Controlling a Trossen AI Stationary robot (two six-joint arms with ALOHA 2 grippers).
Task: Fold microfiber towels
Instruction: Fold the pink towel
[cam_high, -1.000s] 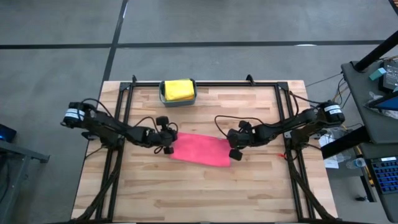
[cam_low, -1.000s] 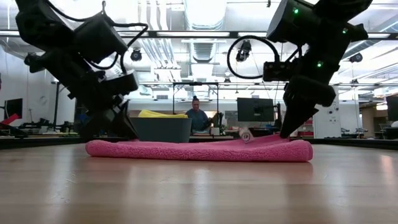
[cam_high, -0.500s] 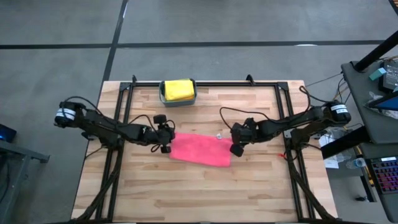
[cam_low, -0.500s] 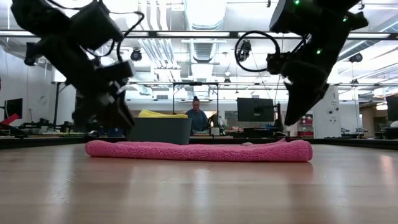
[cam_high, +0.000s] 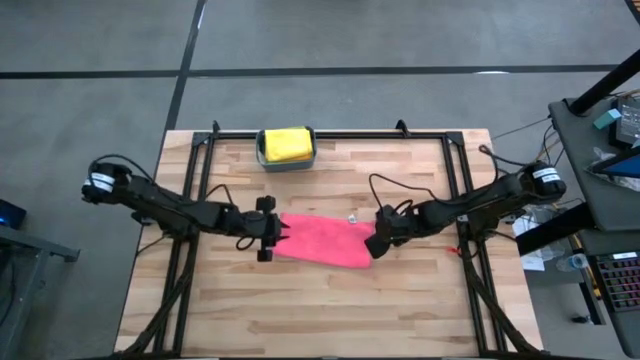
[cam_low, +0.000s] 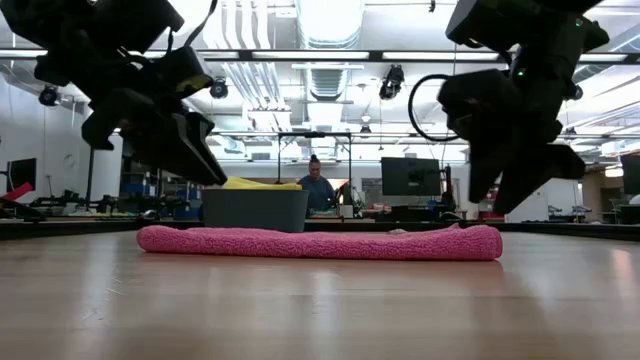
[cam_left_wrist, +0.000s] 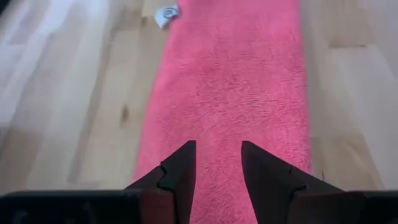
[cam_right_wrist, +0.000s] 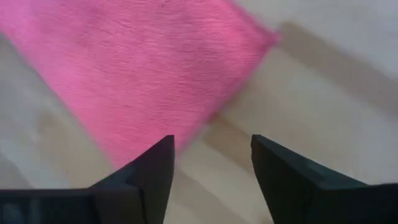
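At the middle of the high view lies the soft pink microfiber towel, a folded strip flat on the wooden table. My left gripper hangs at its left end and my right gripper at its right end, both parted and holding nothing. A folded yellow microfiber towel fills the teal rectangular plastic bin at upper centre. I judge the pink one needs another fold. Only the low view shows the strip's doubled thickness.
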